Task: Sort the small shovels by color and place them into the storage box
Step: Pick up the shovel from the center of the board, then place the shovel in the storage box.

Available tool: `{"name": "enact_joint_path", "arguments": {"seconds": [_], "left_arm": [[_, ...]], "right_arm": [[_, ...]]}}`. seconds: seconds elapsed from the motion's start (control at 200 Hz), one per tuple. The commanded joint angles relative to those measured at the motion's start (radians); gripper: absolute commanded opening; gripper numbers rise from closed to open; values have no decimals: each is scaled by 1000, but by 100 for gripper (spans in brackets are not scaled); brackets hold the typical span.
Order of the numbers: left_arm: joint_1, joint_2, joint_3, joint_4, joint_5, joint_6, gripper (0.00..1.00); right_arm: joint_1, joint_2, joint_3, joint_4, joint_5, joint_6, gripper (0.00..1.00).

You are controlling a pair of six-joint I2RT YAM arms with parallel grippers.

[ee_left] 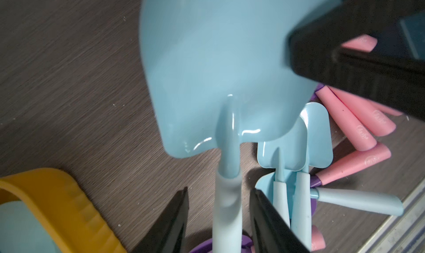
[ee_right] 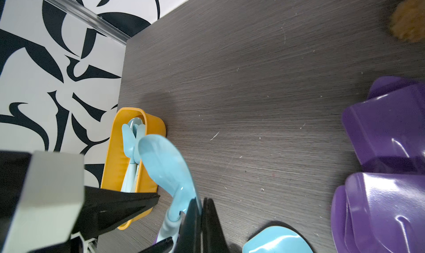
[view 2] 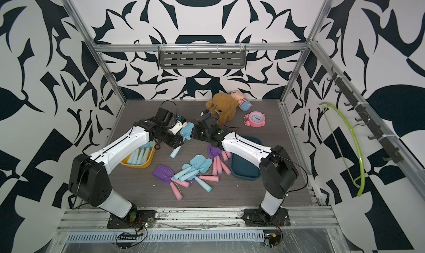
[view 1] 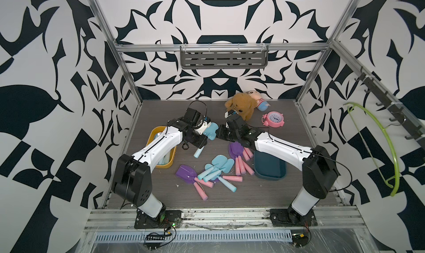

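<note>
pinches the blade edge of a light blue shovel (ee_left: 218, 56) in the right end effector (ee_right: 203, 200), jaws shut tight on the thin plastic. holds the blade raised above the surface (ee_right: 253, 91), with the pale handle sloping down into the left end effector (ee_left: 219, 191). straddles that handle with the left end effector, jaws partly open, one finger on each side and a narrow gap visible at both, so no grip there. shows a yellow box (ee_right: 110, 166) just to the left of the left end effector, partly under that forearm, with several light blue shovels (ee_right: 130, 143) lying lengthwise inside. shows a stack of purple shovels (view 1: 235, 149) with pink handles close below the right end effector, just beside a dark teal tray (view 1: 269, 171) under the right forearm. spreads a loose pile of shovels (view 1: 216, 171) over the surface nearer the arm bases than either end effector, light blue blades and pale handles crossed over purple blades and pink handles. sets a brown plush toy (view 1: 241, 107) just beyond the right end effector and a pink alarm clock (view 1: 273, 119) farther to its right, both well apart from the held shovel.
</note>
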State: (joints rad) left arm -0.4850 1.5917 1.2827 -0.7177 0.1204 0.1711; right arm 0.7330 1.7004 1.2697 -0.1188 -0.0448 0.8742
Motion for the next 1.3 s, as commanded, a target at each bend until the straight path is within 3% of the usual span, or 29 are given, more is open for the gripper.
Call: {"name": "enact_joint_path", "arguments": {"seconds": [0.0, 0.28, 0.505, 0.75, 0.885, 0.995, 1.295], "left_arm": [[-6, 20, -1, 20, -5, -17, 49], [-7, 21, -22, 24, 19, -31, 49], [-5, 8, -50, 42, 17, -25, 44], [-6, -18, -43, 35, 13, -2, 11], [10, -42, -52, 14, -19, 19, 0], [102, -75, -81, -9, 7, 16, 1], [504, -173, -188, -50, 26, 23, 3]], "right_arm": [[-6, -64, -4, 76, -16, 26, 0], [-17, -82, -26, 102, -18, 41, 0], [-36, -93, -53, 134, -37, 73, 0], [-43, -82, -55, 131, -43, 80, 0], [-50, -88, -56, 100, -22, 70, 26], [-55, -107, -63, 56, 13, 44, 37], [-57, -128, -86, -2, 39, -5, 37]]}}
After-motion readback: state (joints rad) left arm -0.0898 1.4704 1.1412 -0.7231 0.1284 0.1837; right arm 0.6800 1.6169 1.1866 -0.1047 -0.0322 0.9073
